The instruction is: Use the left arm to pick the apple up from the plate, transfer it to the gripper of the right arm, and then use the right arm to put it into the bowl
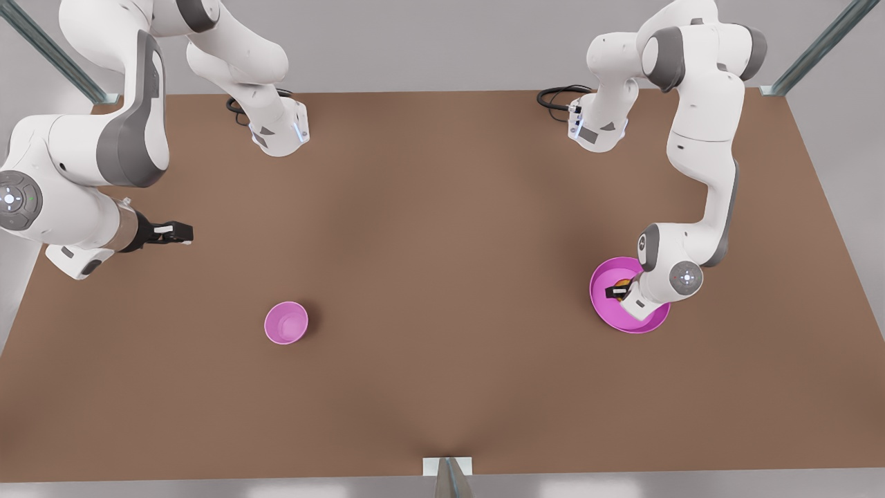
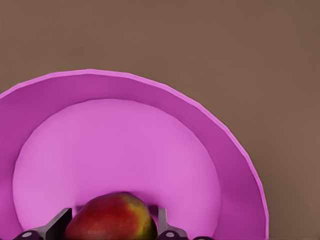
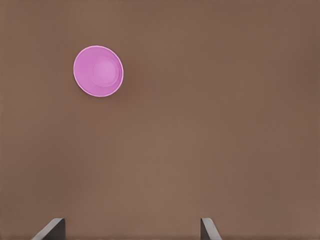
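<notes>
The red and yellow apple (image 2: 111, 219) lies on the wide pink plate (image 2: 125, 140) at the front view's right. My left gripper (image 2: 114, 216) is down in the plate (image 1: 607, 308), shut on the apple (image 1: 623, 284), one finger pressed against each side. Most of the apple is hidden by the left wrist in the front view. The small deep pink bowl (image 1: 286, 322) stands empty toward the front view's left, well apart from the plate. My right gripper (image 1: 176, 233) hovers at the front view's left, open, with the bowl (image 3: 98, 71) some way off from it.
The brown table (image 1: 442, 277) stretches wide between bowl and plate. Both arm bases (image 1: 280, 131) stand at the far edge with black cables beside them. Metal frame posts rise at the far corners and at the middle of the near edge.
</notes>
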You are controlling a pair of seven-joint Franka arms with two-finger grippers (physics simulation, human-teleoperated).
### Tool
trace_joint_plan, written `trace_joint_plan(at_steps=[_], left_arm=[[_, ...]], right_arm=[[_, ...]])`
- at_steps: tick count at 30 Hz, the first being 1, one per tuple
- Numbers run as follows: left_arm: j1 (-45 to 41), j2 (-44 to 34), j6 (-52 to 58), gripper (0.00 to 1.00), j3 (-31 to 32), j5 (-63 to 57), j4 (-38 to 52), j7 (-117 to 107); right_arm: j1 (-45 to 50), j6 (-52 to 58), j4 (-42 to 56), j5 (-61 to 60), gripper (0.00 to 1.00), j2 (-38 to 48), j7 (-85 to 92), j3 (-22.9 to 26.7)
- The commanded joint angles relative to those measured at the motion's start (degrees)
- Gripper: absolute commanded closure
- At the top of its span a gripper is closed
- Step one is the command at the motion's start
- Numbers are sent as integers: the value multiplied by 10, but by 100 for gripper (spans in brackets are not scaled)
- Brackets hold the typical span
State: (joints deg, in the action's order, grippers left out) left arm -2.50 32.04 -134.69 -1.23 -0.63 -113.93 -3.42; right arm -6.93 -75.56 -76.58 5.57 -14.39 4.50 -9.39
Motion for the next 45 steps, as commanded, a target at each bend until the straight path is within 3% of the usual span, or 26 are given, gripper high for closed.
trace_joint_plan(at_steps=[1, 8, 10, 17, 23, 25, 28, 30, 32, 34, 35, 37, 39, 42, 45], left_arm=[[0, 0, 3, 13, 0, -1, 0, 0], [-1, -5, 24, 13, 0, 0, 0, 0], [-1, -4, 24, 23, 0, -1, 0, 0], [-1, -5, 22, 26, 8, 0, 2, -1], [-2, -77, 119, 26, 8, 77, 17, 0], [-6, -73, 206, 26, 8, 143, 60, 2], [-7, 25, 459, 26, 52, 237, 293, 0], [-8, 85, 509, 27, 113, 320, 372, -18], [-20, 127, 479, 27, 205, 417, 408, -85], [-30, 196, 467, 28, 264, 438, 496, -133], [-37, 203, 421, 28, 285, 439, 496, -142], [-64, 208, 319, 28, 291, 439, 498, -153], [-66, 214, 305, 28, 300, 449, 509, -149], [-66, 218, 277, 28, 313, 467, 517, -148], [-66, 221, 281, 28, 317, 469, 516, -149]], right_arm=[[1, 0, 0, 0, 0, 1, -4, 0], [1, -1, 0, 0, 0, 1, -5, 0], [1, -2, 0, 0, 0, 1, -4, 0], [1, -3, 1, 0, 0, 1, -5, -1], [1, -3, 4, 0, 0, -7, -4, 0], [1, -5, 10, -10, 0, -21, -5, -3], [32, -19, 63, -46, 0, -89, 8, -19], [32, -114, 65, -153, 0, -150, 57, -22], [31, -121, 71, -313, 0, -233, 218, -55], [27, -127, 98, -400, 0, -310, 327, -101], [27, -147, 119, -427, 0, -353, 367, -134], [27, -197, 144, -439, 0, -389, 386, -190], [27, -230, 145, -468, 0, -412, 453, -221], [27, -231, 144, -490, 0, -426, 697, -228], [27, -239, 141, -511, 0, -445, 826, -234]])
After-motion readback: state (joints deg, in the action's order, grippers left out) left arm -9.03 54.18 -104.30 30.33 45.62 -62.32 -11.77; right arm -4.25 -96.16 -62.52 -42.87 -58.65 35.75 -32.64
